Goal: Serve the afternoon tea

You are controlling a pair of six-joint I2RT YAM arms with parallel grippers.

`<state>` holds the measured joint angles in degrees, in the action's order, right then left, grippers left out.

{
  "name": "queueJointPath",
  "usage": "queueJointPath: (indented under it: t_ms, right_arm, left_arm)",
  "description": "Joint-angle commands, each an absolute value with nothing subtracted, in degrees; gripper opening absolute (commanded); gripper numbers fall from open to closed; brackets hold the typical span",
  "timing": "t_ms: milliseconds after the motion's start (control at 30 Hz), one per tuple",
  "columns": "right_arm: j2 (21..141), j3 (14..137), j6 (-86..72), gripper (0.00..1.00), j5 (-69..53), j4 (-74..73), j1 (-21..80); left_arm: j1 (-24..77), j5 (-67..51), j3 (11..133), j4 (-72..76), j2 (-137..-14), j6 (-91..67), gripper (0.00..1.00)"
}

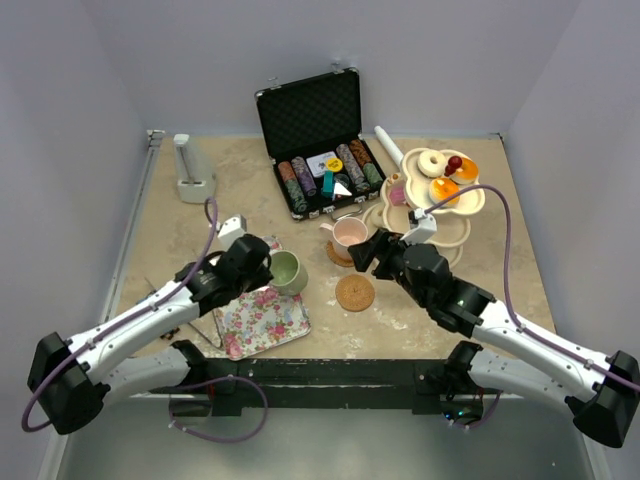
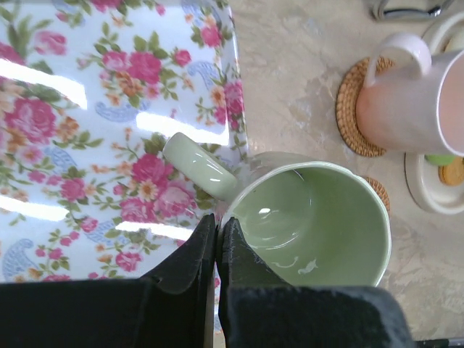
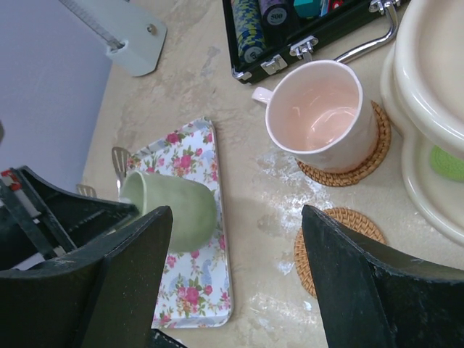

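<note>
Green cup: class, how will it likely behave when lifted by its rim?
Likely rigid: the green cup looks glazed ceramic, undeformed where the left gripper pinches its rim. The glossy wall may slip. Held off-centre, it could tilt.

Near left: tray, left cup at its right edge. Centre: right cup on coaster, before chip case, left of stand. Before it, second coaster. On stand, sweets.

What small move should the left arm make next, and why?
Probably carry the green cup rightward toward the bare coaster. The left tool pinches its rim at the tray's edge, while the pink cup already has one.
</note>
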<state>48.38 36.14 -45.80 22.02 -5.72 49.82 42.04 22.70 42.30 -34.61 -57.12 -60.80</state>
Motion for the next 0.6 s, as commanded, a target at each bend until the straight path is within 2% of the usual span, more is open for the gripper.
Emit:
queueJointPath:
  t_ms: [0,567]
  right_arm:
    - [47.64,38.94,-44.65,0.77,24.08,-3.6,49.92]
    - [44.47,37.7,-44.38,0.77,24.87,-5.01,49.92]
  left_arm:
    - [47.28,26.63,45.35,-27.16,-60.28,-67.76,0.0]
    - [58.18,27.95,55.45,-22.24,-77.16,-71.98,0.0]
